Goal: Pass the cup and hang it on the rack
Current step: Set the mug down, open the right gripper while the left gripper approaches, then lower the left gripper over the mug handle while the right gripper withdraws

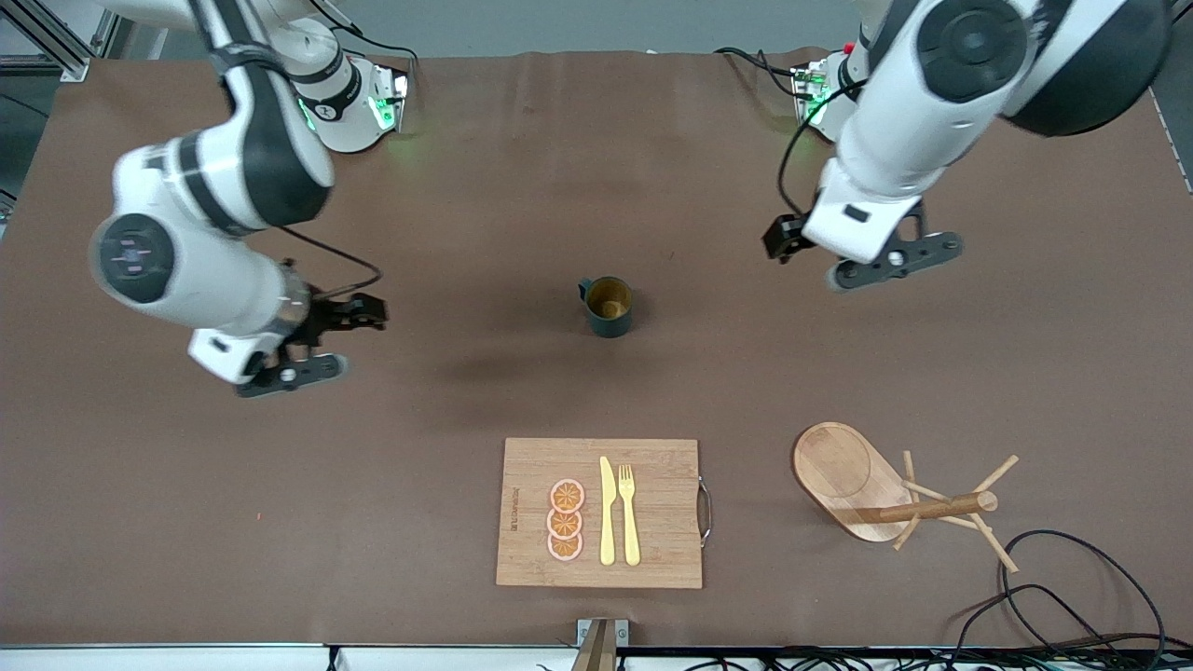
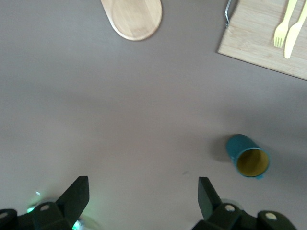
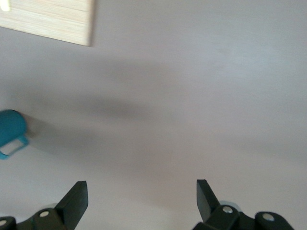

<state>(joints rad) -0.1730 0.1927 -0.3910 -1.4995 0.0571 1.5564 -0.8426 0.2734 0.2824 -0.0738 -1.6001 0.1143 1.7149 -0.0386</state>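
Nearest the front cam: a rectangular wooden cutting board point(image 1: 598, 513) w/ a metal handle on the edge toward the left arm's end; on it lie three orange slices point(image 1: 566, 520) in a row, plus a yellow knife point(image 1: 607, 511) and yellow fork point(image 1: 630, 513) side by side. Beside the board, toward the left arm's end of the table, is the rack point(image 1: 881, 489): light wood, oval base, round post w/ thin angled pegs; from the high cam the post points toward the left arm's end. Black cables point(image 1: 1062, 596) loop near the rack at the table edge closest to the cam. The cup point(image 1: 609, 306), dark teal w/ yellow-tan inside, stands upright on the brown table point(image 1: 522, 186), roughly mid-table, farther from the cam than the board, well apart from board and rack; its small handle points toward the right arm's end. Nothing touches it. Left gripper point(image 2: 143, 194) hangs over bare table between its base and the rack, fingers point(image 2: 74, 196) spread wide, holding nothing; its wrist view shows the cup off to one side, plus the rack's base and a board corner. Right gripper point(image 3: 141, 199) is over bare table toward the right arm's end, apart from the cup, fingers point(image 3: 207, 197) also wide, empty; its wrist view catches the cup's side and handle at the frame edge.
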